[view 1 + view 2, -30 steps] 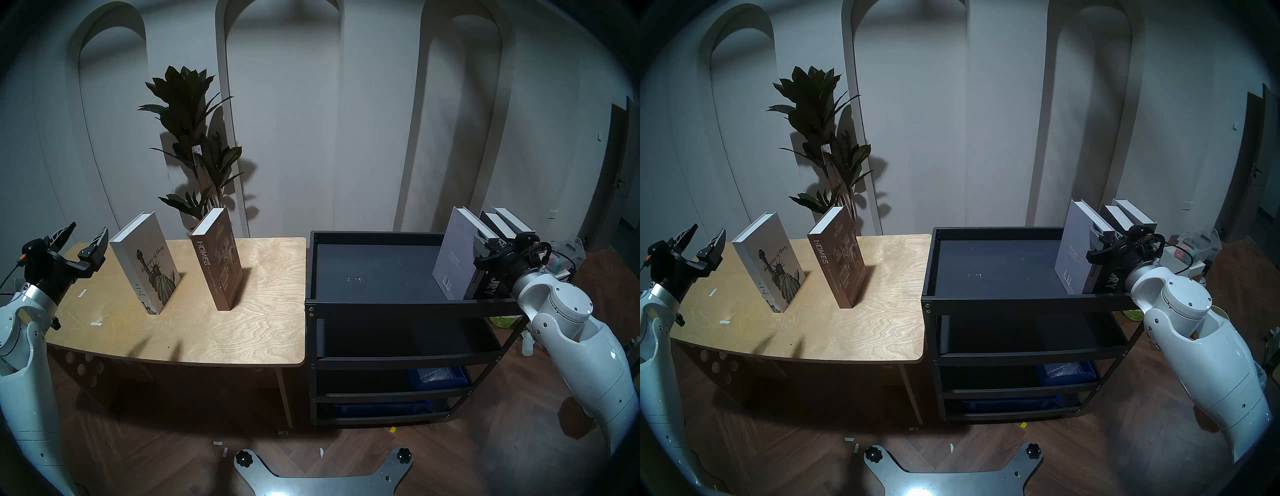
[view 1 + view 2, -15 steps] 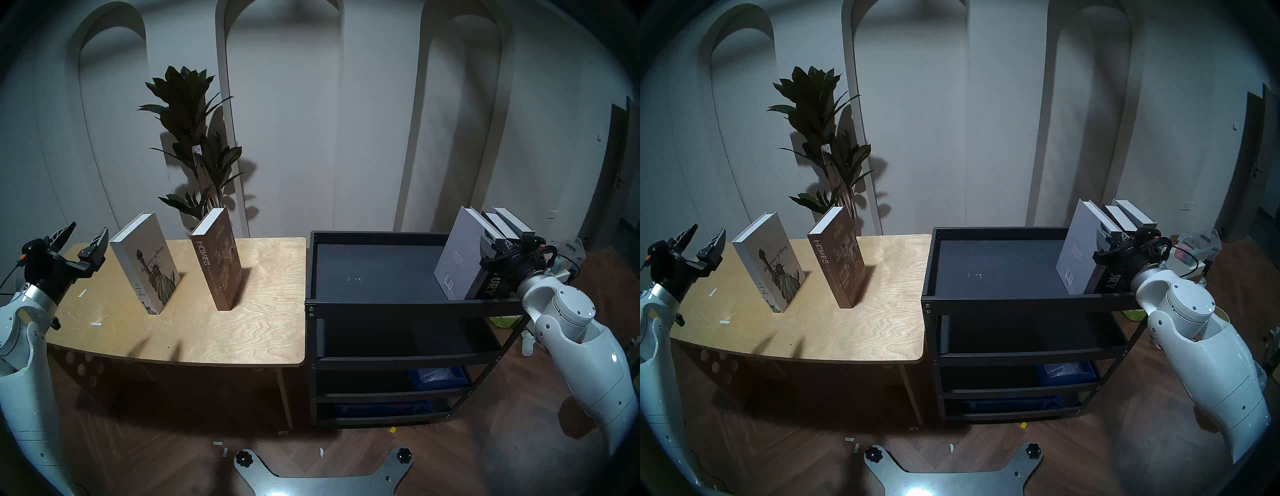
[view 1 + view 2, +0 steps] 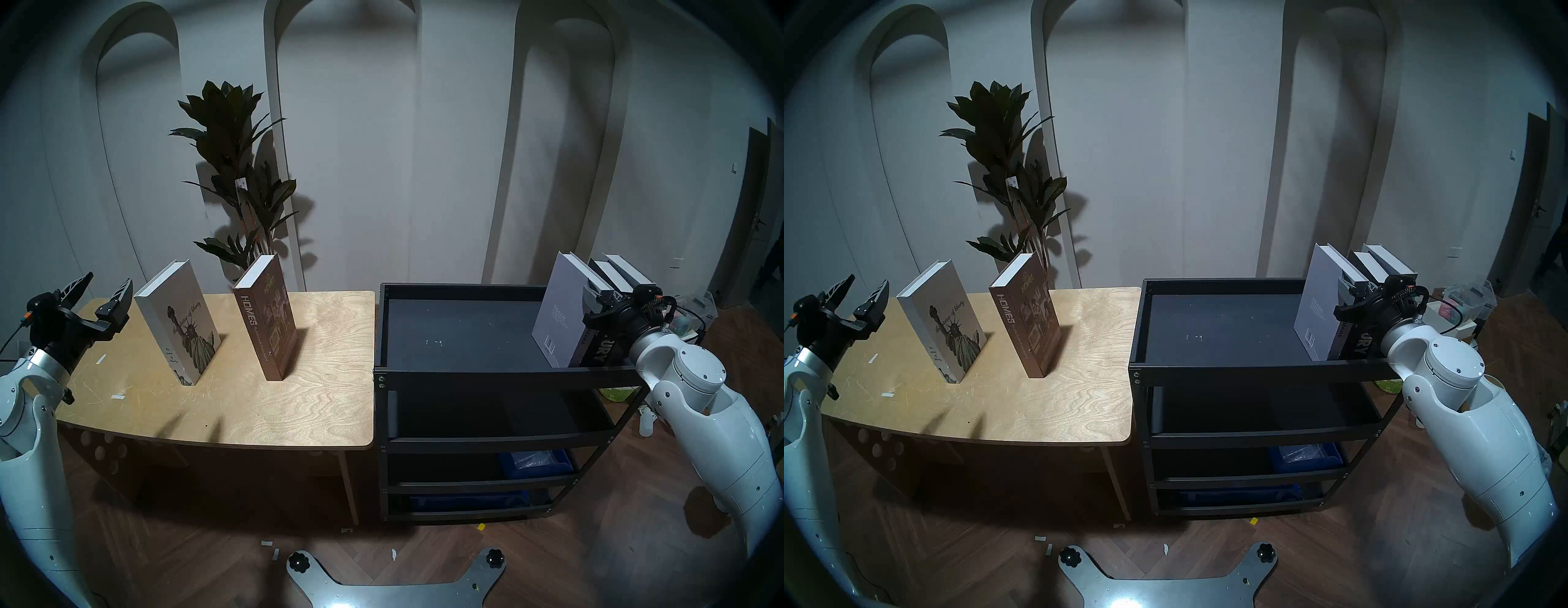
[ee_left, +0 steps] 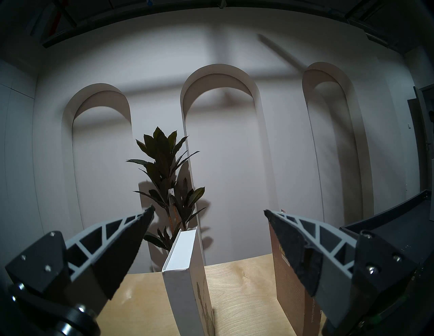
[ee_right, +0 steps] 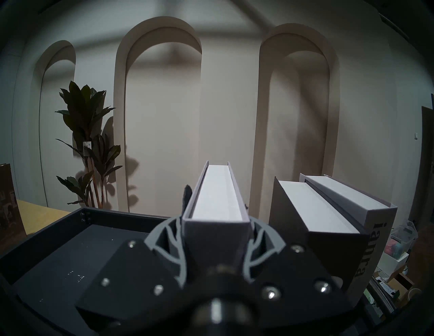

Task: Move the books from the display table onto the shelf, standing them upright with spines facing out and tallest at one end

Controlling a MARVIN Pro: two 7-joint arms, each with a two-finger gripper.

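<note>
A staged, showroom-like room set up as a robot test space. A pale wall with three tall arched niches (image 3: 348,127) stands behind a light plywood display table (image 3: 322,407) and a black metal multi-tier cart (image 3: 500,375). A tall dark-leaved potted plant (image 3: 237,170) (a small tag hangs on it) and dark herringbone wood flooring (image 3: 594,552) complete the decor.

We're looking into a dim, bluish room, every view ringed by a dark fisheye rim that bends the wall arches (image 3: 348,127). Light falls from above and in front: the plant (image 3: 237,170) throws a crisp shadow on the wall. The right wrist's near hardware blurs; glare glints below.
</note>
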